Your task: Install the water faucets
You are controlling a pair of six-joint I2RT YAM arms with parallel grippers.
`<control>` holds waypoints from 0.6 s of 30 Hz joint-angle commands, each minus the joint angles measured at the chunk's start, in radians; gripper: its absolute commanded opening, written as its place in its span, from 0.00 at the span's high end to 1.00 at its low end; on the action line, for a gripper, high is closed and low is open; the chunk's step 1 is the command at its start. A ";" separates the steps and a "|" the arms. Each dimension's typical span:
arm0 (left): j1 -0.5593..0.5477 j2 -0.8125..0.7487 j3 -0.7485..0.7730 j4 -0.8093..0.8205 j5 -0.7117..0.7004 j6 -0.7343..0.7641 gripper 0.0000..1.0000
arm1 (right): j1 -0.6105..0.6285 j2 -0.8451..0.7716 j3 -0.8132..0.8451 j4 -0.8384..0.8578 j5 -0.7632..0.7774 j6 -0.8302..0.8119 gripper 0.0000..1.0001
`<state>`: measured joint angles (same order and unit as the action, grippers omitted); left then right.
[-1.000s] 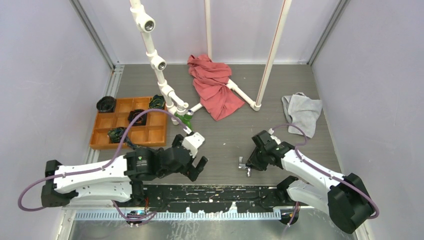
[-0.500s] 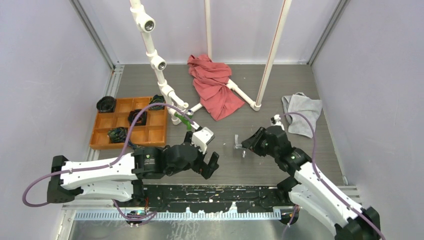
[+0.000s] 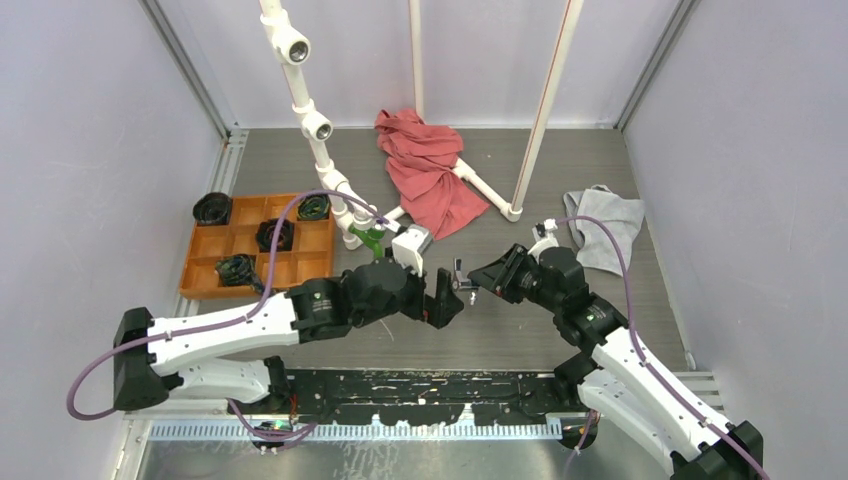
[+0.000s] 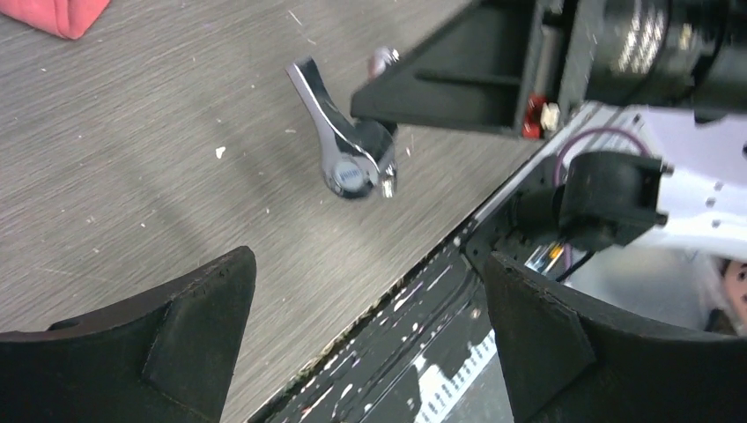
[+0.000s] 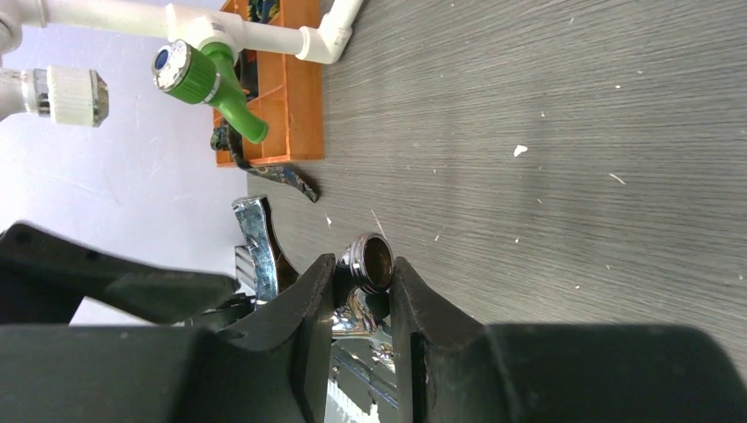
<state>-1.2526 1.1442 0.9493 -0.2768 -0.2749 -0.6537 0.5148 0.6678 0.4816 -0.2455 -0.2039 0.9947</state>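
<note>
My right gripper (image 3: 479,281) is shut on the silver water faucet (image 3: 461,278) and holds it above the table's middle. In the right wrist view the fingers (image 5: 310,300) clamp the faucet's body, with its threaded end (image 5: 373,263) sticking out past the tips. My left gripper (image 3: 447,298) is open and empty, right beside the faucet on its left. In the left wrist view the faucet (image 4: 345,152) hangs ahead of the wide-open left gripper (image 4: 370,352). A green tap (image 3: 372,238) is mounted low on the white pipe (image 3: 318,125); it also shows in the right wrist view (image 5: 211,88).
An orange compartment tray (image 3: 312,268) with black parts sits at the left. A red cloth (image 3: 430,170) lies at the back, a grey cloth (image 3: 605,225) at the right. Open tee fittings (image 3: 296,48) sit higher on the pipe. White poles (image 3: 545,110) stand behind.
My right gripper has lifted the silver faucet off the table and carried it left and away from the front edge. My left gripper has moved right to meet it.
</note>
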 commanded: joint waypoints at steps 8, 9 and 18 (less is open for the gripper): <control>0.129 0.114 -0.001 0.228 0.196 -0.178 0.10 | -0.001 -0.014 0.036 0.121 -0.072 0.046 1.00; 0.134 0.118 -0.001 0.232 0.199 -0.181 0.14 | -0.001 -0.014 0.037 0.121 -0.075 0.047 1.00; 0.175 0.167 -0.018 0.291 0.259 -0.221 0.41 | -0.001 -0.004 0.045 0.133 -0.103 0.049 1.00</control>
<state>-1.0893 1.2995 0.9310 -0.0776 -0.0597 -0.8536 0.5148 0.6682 0.4816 -0.1944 -0.2699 1.0283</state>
